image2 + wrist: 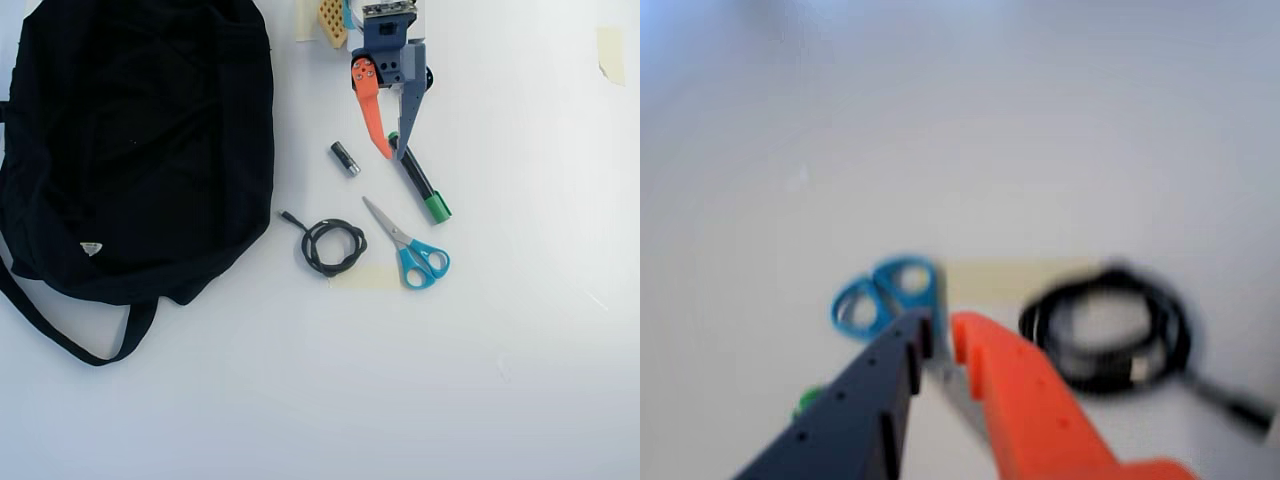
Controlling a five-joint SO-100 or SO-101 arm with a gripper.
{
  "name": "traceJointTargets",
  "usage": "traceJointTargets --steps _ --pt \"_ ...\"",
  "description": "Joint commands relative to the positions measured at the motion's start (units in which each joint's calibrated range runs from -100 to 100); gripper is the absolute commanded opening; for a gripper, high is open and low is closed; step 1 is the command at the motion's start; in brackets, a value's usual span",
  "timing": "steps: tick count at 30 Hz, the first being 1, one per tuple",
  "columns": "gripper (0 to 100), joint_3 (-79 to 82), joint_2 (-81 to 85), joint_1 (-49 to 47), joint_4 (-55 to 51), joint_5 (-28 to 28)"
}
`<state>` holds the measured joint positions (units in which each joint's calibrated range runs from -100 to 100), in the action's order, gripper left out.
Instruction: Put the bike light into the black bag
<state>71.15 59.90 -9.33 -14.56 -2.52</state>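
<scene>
Hovering Pincer, Empty, Above the Worktop

Hanging at 12 o'clock in the overhead view, the orange-and-dark-blue two-finger pincer (392,156) has its tips nearly together with a narrow gap, and nothing between them; the blurred wrist view (940,335) shows the same. Just at its 5 o'clock lies a black marker pen with a green cap (422,190). At 8 o'clock sits a small black-and-silver cylinder (344,158). Farther toward 6 o'clock are blue-handled scissors (411,247) and, at their 9 o'clock, a coiled black cable (333,245). The large floppy black fabric bag (140,140) with a pale triangular label fills the white worktop (400,400) at 9 o'clock. I cannot find the bike light in either view.
</scene>
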Motion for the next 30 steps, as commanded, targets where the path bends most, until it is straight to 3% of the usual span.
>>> traceJointTargets --steps 1,18,30 --pt "2 -9.51 -5.63 0.13 1.38 4.04" --pt "2 -51.2 -34.51 1.63 2.58 4.72" --pt "2 -54.08 -37.83 3.05 2.5 4.77"
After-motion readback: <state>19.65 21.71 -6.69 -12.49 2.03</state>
